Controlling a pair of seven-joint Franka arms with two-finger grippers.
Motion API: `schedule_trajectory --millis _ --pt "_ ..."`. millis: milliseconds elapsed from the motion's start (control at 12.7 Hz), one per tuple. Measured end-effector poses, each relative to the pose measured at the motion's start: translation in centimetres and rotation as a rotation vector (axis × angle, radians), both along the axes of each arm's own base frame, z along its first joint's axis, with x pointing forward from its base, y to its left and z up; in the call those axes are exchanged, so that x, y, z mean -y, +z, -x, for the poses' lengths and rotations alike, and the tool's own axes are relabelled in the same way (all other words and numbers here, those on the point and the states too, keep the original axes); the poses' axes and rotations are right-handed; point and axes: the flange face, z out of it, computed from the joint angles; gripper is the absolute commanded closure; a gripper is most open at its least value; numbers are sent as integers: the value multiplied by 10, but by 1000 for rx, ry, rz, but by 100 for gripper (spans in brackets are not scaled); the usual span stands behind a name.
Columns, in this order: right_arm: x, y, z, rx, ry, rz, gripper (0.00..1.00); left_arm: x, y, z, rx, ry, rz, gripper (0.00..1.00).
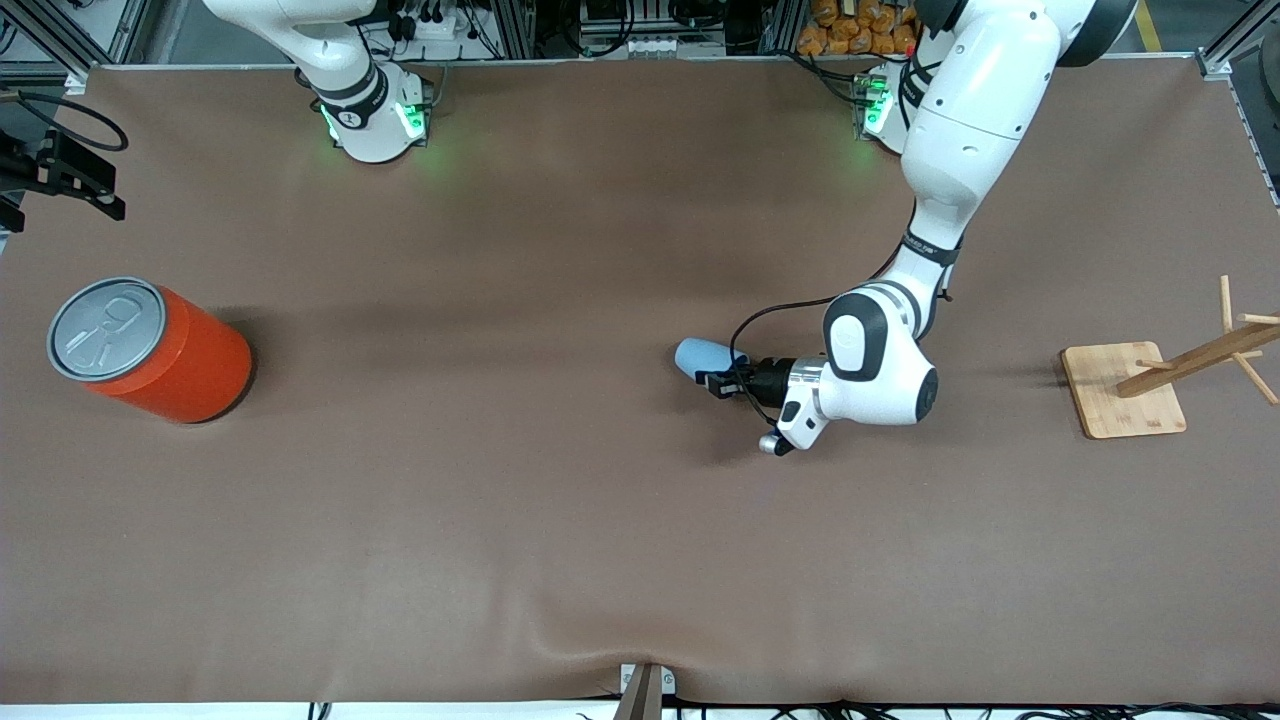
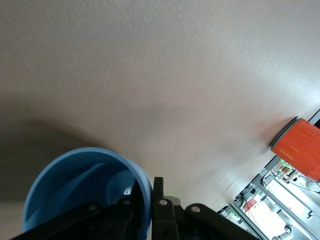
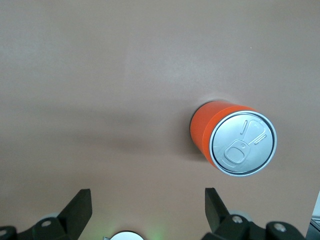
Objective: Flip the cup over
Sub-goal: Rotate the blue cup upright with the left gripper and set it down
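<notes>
The light-blue cup (image 1: 700, 357) lies sideways in my left gripper (image 1: 722, 380), held over the middle of the table with its closed end toward the right arm's end. In the left wrist view the cup's open mouth (image 2: 75, 185) faces the camera. The left gripper (image 2: 150, 202) is shut on the rim, one finger inside the cup and one outside against the wall. My right gripper (image 3: 147, 207) is open and empty, high over the table near its own base; its fingers show at the left edge of the front view.
A large orange can (image 1: 150, 350) with a grey pull-tab lid stands at the right arm's end of the table; it also shows in the right wrist view (image 3: 235, 142) and the left wrist view (image 2: 300, 150). A wooden rack on a square base (image 1: 1125, 388) stands at the left arm's end.
</notes>
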Motion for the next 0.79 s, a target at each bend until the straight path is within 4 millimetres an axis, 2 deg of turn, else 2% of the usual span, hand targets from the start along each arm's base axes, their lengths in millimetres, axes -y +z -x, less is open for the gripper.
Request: schedule_trajectory --millis 79,237,553,632,789 --pt "2 0 0 0 0 -11 0 -8 6 -6 16 -10 -12 100" --pt "5 0 0 -1 -7 -45 0 -40 35 -25 92 -74 -89 100" --pt "5 -1 2 -9 -7 -56 0 -122 120 -78 301 -180 -389 100" --pt "5 -1 2 -10 -6 -57 0 -142 130 -85 332 -202 -469 100" --pt "6 -1 2 -15 -7 -57 0 -172 138 -95 375 -240 -594 100"
